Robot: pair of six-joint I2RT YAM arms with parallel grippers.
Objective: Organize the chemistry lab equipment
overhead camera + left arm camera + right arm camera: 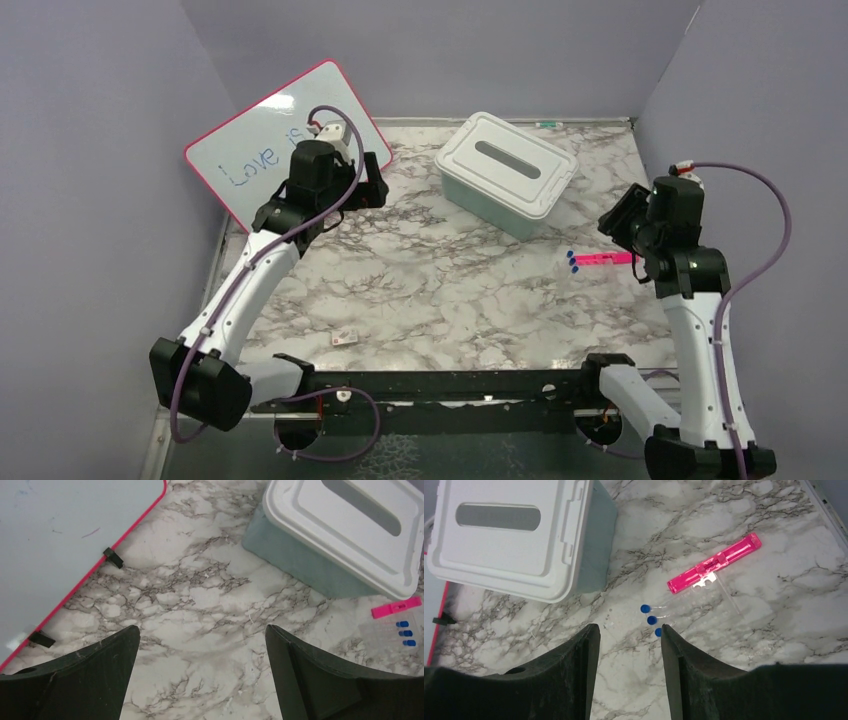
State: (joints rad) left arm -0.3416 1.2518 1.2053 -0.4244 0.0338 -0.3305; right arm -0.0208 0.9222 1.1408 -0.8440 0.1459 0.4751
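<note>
The only lab piece I see is a pink bar (pixel 605 259) with clear tubes and three blue caps (pixel 572 262), lying on the marble table at the right. It shows in the right wrist view (pixel 714 563) with its caps (pixel 651 619) just ahead of my fingers, and at the right edge of the left wrist view (pixel 396 607). My right gripper (pixel 618 222) (pixel 630 630) is open and empty above it. My left gripper (pixel 372 188) (pixel 202 635) is open and empty over bare table beside the whiteboard. The squeeze bottle, forceps, tweezers, brush, red stick and rod are out of view.
A teal box with a shut white slotted lid (pixel 507 170) (pixel 345 527) (pixel 509 545) stands at the back middle. A pink-framed whiteboard (pixel 270 135) (pixel 60 540) leans at the back left. A small flat piece (pixel 345 339) lies near the front edge. Grey walls enclose three sides.
</note>
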